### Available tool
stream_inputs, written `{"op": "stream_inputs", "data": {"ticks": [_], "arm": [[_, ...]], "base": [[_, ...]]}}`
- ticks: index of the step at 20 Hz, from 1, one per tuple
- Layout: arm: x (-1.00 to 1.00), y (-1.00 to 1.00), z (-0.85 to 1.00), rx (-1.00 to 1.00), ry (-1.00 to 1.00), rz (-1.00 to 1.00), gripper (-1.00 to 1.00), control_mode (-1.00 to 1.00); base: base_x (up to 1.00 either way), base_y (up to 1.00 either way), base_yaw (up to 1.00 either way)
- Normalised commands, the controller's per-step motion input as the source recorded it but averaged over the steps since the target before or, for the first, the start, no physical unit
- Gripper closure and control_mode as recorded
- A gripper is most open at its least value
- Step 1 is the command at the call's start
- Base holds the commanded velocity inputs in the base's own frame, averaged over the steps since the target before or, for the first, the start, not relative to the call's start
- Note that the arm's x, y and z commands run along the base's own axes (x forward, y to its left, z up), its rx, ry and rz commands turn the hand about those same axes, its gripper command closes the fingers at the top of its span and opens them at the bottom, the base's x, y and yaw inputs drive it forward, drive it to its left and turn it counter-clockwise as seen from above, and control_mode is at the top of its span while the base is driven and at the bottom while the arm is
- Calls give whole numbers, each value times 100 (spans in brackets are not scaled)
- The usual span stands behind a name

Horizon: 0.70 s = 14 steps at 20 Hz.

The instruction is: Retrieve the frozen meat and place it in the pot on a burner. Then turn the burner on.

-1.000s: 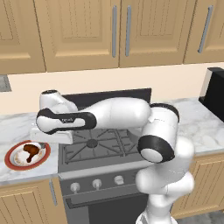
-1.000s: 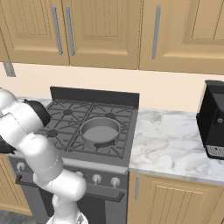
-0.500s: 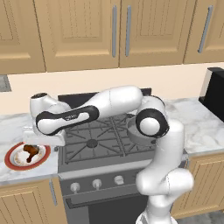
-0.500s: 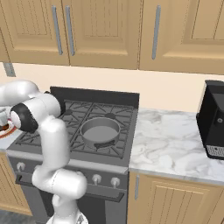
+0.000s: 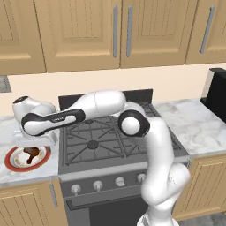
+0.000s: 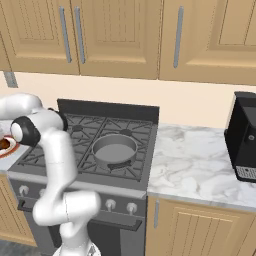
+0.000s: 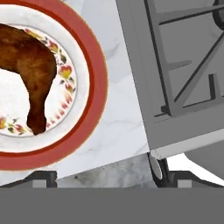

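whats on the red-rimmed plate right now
The frozen meat, a reddish-brown drumstick, lies on the red-rimmed plate, left of the stove. The plate's far side is covered by the arm in the left base view.

The frozen meat (image 5: 31,154) lies on a red-rimmed plate (image 5: 9,160) beside the stove (image 5: 115,140), the hand apparently hanging above it

reddish-brown frozen meat (image 7: 33,65) on a red-rimmed white plate (image 7: 98,78); grey pot (image 6: 114,149).

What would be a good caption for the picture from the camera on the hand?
Open gripper above the marble counter, between the red-rimmed plate holding the frozen meat and the stove's edge.
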Motion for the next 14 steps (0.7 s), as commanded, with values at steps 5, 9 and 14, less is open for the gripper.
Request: {"op": "stream_inputs", "data": {"ticks": [5,9,14], "arm": [[32,18,-9,0,0,0,-100,-100],[33,19,-26,0,0,0,-100,-100],[19,8,-48,1,-1,0,-100,-100]], "base": [[0,0,0],[0,0,0],[0,0,0]]}}
